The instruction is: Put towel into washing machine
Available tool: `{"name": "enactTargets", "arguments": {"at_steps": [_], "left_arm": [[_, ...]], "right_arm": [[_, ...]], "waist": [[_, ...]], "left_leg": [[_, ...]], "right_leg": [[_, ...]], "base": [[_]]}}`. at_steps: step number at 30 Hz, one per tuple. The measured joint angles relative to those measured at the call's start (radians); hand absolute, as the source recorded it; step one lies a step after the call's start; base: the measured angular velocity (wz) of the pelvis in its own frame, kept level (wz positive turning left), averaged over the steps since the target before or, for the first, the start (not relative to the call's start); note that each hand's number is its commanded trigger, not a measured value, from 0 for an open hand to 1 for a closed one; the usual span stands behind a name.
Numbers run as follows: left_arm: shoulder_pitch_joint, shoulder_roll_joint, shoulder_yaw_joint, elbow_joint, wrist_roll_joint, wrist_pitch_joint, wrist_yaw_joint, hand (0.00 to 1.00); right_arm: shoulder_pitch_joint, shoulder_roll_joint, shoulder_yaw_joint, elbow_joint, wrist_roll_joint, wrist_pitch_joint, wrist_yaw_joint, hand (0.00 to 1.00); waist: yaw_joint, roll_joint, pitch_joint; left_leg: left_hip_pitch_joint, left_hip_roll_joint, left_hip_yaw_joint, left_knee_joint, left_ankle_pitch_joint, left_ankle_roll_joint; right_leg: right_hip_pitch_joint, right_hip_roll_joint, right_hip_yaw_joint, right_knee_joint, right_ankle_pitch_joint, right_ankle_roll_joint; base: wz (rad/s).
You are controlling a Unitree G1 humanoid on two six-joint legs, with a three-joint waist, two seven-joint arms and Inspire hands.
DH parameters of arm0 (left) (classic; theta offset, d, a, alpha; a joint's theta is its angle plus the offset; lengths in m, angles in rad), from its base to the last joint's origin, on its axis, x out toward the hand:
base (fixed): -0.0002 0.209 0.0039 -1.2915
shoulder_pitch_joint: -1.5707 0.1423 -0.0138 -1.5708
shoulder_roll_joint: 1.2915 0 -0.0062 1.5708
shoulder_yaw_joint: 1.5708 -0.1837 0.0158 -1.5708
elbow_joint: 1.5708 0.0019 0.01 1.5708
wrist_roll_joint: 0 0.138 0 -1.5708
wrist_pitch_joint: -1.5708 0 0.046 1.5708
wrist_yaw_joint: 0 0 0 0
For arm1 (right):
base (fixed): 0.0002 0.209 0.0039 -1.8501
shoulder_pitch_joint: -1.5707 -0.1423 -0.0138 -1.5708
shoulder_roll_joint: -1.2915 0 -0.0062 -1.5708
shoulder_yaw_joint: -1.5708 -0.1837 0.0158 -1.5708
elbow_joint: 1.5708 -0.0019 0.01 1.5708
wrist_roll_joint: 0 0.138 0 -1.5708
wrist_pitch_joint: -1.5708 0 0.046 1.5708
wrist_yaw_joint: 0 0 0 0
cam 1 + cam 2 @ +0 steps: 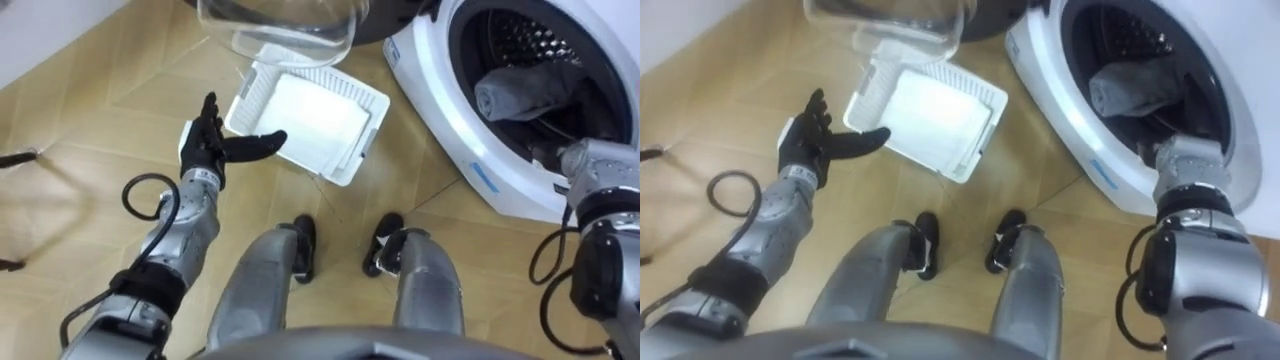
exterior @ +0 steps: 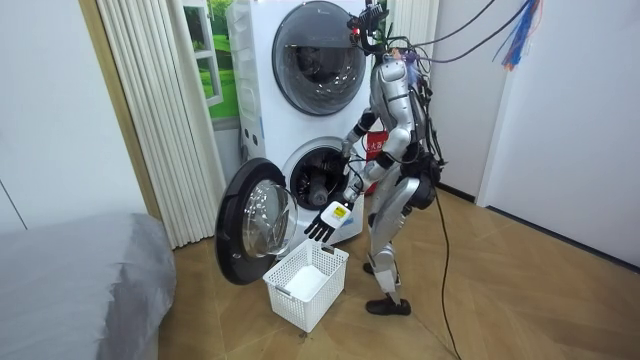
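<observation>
A grey towel (image 1: pixel 527 88) lies bunched inside the drum of the lower washing machine (image 1: pixel 470 150), just behind the open mouth. My right arm (image 1: pixel 600 190) reaches to the lower rim of the drum, below the towel, and its fingers are hidden there. My left hand (image 1: pixel 212 145) is open with straight fingers and holds nothing. It hovers at the left edge of a white plastic basket (image 1: pixel 365 100) that stands empty on the floor. In the room view I stand upright beside the machine, with the left hand (image 2: pixel 325 221) over the basket (image 2: pixel 305 285).
The machine's round glass door (image 1: pixel 280 30) stands swung open to the left, beyond the basket. A second machine (image 2: pixel 315 55) is stacked above. A grey bed (image 2: pixel 80 280) is at the room view's left. Wooden floor lies around my feet.
</observation>
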State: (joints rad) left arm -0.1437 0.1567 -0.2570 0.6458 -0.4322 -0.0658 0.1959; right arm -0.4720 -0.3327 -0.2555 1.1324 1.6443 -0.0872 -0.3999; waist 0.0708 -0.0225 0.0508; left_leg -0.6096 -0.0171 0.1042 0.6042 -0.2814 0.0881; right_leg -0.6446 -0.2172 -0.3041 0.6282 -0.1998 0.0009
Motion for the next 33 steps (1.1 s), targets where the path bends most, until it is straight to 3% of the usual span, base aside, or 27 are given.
{"name": "enactTargets", "arguments": {"at_steps": [4,7,9,11,14,16,17,21,27,33], "left_arm": [[0.031,0.002,0.015,0.074,0.071,0.000,-0.033,0.00],[0.064,0.011,0.035,0.149,0.133,-0.010,-0.034,0.00],[0.091,0.016,0.064,0.204,0.166,-0.017,-0.035,0.00],[0.147,0.021,0.104,0.223,0.209,-0.023,-0.036,0.00],[0.192,0.025,0.142,0.291,0.243,-0.028,-0.047,0.00],[0.203,0.027,0.142,0.327,0.261,-0.028,-0.053,0.00],[0.220,0.028,0.141,0.331,0.282,-0.029,-0.055,0.00],[0.253,0.044,0.145,0.384,0.329,-0.041,-0.074,0.00],[0.313,0.045,0.204,0.436,0.337,-0.044,-0.074,0.00],[0.369,0.032,0.275,0.457,0.337,-0.042,-0.071,0.00]], "right_arm": [[0.098,0.030,0.044,0.015,-0.022,0.001,0.102,0.00],[0.174,0.043,0.106,0.074,-0.136,0.000,0.184,0.00],[0.231,0.053,0.150,0.118,-0.248,-0.002,0.238,0.00],[0.335,0.060,0.199,0.124,-0.406,-0.001,0.277,0.00],[0.421,0.063,0.270,0.127,-0.651,-0.001,0.307,0.00],[0.438,0.069,0.318,0.156,-0.828,-0.001,0.332,0.00],[0.447,0.078,0.335,0.167,-0.914,0.002,0.349,0.00],[0.464,0.097,0.364,0.171,-1.140,0.002,0.400,0.00],[0.509,0.109,0.371,0.146,-1.286,0.002,0.432,0.00],[0.568,0.129,0.351,0.149,-1.312,0.006,0.448,0.00]], "waist": [[0.006,0.016,-0.0067],[0.011,0.019,-0.0099],[0.011,0.018,-0.0119],[0.012,0.017,-0.0217],[0.011,0.015,-0.0248],[0.004,0.015,-0.0276],[-0.001,0.013,-0.0342],[-0.013,0.009,-0.0470],[-0.012,-0.001,-0.0475],[-0.013,0.000,-0.0469]], "left_leg": [[0.077,0.013,-0.001,-0.068,0.004,-0.008],[0.151,0.016,0.001,-0.116,0.008,-0.013],[0.198,0.018,0.001,-0.152,0.011,-0.018],[0.245,0.021,0.002,-0.181,0.014,-0.023],[0.298,0.024,0.002,-0.222,0.017,-0.027],[0.341,0.027,0.003,-0.250,0.019,-0.032],[0.369,0.029,0.002,-0.274,0.023,-0.036],[0.468,0.038,0.006,-0.320,0.026,-0.041],[0.590,0.043,0.035,-0.389,0.030,-0.048],[0.659,0.043,0.054,-0.428,0.031,-0.051]], "right_leg": [[0.083,0.032,-0.003,-0.088,0.019,0.007],[0.150,0.050,0.004,-0.140,0.024,0.016],[0.196,0.061,0.004,-0.178,0.027,0.020],[0.243,0.073,0.003,-0.217,0.029,0.023],[0.290,0.084,0.008,-0.254,0.032,0.027],[0.334,0.095,0.009,-0.285,0.036,0.029],[0.363,0.104,0.007,-0.313,0.045,0.029],[0.468,0.125,0.010,-0.377,0.061,0.031],[0.561,0.143,0.040,-0.411,0.063,0.033],[0.612,0.154,0.058,-0.425,0.063,0.033]], "base": [[-0.08],[-0.06],[-0.09],[-0.10],[-0.14],[-0.03],[0.00],[-0.04],[-0.14],[-0.11]]}}
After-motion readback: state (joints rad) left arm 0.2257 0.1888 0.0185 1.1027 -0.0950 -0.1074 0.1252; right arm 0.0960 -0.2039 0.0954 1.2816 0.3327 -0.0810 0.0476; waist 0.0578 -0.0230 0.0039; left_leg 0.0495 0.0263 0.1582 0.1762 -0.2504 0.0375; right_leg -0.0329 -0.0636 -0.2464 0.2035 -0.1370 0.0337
